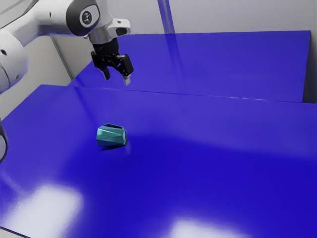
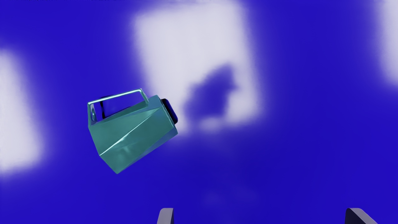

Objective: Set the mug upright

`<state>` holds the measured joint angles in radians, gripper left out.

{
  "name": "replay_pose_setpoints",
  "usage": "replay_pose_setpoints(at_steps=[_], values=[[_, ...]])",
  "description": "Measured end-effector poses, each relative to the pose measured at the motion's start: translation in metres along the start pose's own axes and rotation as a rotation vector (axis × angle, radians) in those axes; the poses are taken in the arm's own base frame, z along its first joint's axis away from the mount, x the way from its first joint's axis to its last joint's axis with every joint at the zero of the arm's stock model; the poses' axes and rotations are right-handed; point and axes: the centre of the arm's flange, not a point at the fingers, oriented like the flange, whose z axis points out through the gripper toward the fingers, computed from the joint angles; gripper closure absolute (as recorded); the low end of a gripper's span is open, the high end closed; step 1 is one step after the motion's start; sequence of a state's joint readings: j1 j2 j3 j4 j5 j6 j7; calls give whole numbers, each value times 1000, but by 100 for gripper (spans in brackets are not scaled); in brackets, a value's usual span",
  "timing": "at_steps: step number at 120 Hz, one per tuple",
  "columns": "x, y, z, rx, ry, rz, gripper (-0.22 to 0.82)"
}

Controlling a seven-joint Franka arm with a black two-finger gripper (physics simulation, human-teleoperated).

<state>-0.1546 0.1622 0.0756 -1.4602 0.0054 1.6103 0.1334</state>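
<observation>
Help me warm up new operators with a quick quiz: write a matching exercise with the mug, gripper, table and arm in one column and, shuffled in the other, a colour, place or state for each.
Things
1. Mug
2. Gripper
3. Table
4. Arm

Colour, place or state
A. Glossy blue, with pale glare on it
B. Open and empty, up in the air
C. Mostly white, coming in from the exterior view's upper left
D. Teal, lying on its side

Right pairs
1-D, 2-B, 3-A, 4-C
</observation>
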Motion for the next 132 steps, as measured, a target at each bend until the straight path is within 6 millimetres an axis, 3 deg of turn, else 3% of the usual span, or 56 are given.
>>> replay_pose_setpoints(at_steps=[29,53,63,78,92,132], values=[[-10,-32,1,2,23,-86,0],[-90,-77,22,-52,80,-226,0],[-125,-106,44,-94,137,-315,0],[-151,-145,75,-220,267,-404,0],[-160,-175,99,-312,383,-413,0],[-180,-222,178,-385,583,-295,0]])
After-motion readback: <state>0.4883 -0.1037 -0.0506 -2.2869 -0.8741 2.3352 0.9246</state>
